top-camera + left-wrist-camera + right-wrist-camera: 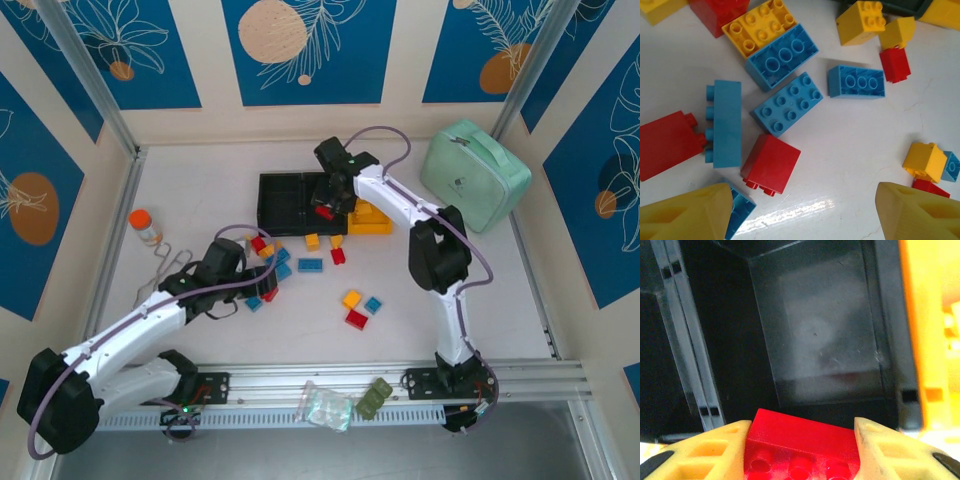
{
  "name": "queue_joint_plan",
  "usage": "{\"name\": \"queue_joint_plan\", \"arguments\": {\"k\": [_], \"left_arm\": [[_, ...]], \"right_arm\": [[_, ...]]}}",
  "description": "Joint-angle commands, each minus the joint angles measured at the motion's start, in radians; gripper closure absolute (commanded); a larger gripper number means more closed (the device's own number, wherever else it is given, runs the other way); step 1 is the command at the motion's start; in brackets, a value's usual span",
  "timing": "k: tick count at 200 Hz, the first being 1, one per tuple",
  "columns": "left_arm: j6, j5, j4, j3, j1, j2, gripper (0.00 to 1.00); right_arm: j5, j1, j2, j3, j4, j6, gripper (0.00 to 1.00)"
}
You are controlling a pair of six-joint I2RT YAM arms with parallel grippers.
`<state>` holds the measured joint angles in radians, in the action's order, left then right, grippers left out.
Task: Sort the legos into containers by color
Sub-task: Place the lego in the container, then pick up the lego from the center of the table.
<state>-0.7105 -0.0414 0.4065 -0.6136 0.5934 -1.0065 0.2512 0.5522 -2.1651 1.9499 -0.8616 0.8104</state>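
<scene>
One white tabletop (480,300), carrying everything listed below.

Three open-top rectangular plastic bins joined in a row (285,200) at the far middle of the tabletop: two black, one yellow at the right end (375,222). In the right wrist view the black bin next to the yellow one (825,330) appears to hold nothing.

Two arms:
- Right gripper (325,208), over the bin row, pinching a red plastic brick (800,440). The brick's long axis runs across from one finger to the other. The black bin beside the yellow wall (920,315) lies directly beneath and ahead, so the drop seems to need little more than release.
- Left gripper (805,210), spread wide and holding nothing, hovering over the loose pile at the near left.

Many loose plastic bricks (310,265), red, blue and yellow, on the tabletop between the arms.
- Small red square brick (771,162): just ahead of the left gripper, nearer its left finger (690,210); the left arm is nearer to it.
- Blue eight-stud brick (787,103): just beyond, lying diagonally.
</scene>
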Motion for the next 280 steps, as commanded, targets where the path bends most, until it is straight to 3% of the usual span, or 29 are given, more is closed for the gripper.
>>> {"name": "queue_joint_plan", "arguments": {"k": [1,59,176,212,241,280], "left_arm": [[-0.017,0.000,0.028,0.011,-0.014,0.023,0.25],[-0.016,-0.005,0.021,0.017,-0.019,0.021,0.25],[-0.017,-0.009,0.018,0.018,-0.023,0.019,0.25],[-0.017,-0.011,0.018,0.007,-0.027,0.008,0.25],[-0.017,-0.005,0.029,-0.007,-0.027,0.006,0.25],[-0.014,0.028,0.074,-0.040,-0.031,-0.010,0.25]], "right_arm": [[0.016,-0.004,-0.062,0.105,-0.113,-0.020,0.59],[0.049,-0.008,-0.130,0.206,-0.160,-0.024,0.58],[0.068,-0.013,-0.195,0.362,-0.235,-0.044,0.39],[0.063,-0.012,-0.176,0.363,-0.237,-0.056,0.38],[0.058,-0.005,-0.108,0.304,-0.210,-0.067,0.39],[0.043,0.018,0.080,0.063,-0.091,-0.088,0.39]]}}
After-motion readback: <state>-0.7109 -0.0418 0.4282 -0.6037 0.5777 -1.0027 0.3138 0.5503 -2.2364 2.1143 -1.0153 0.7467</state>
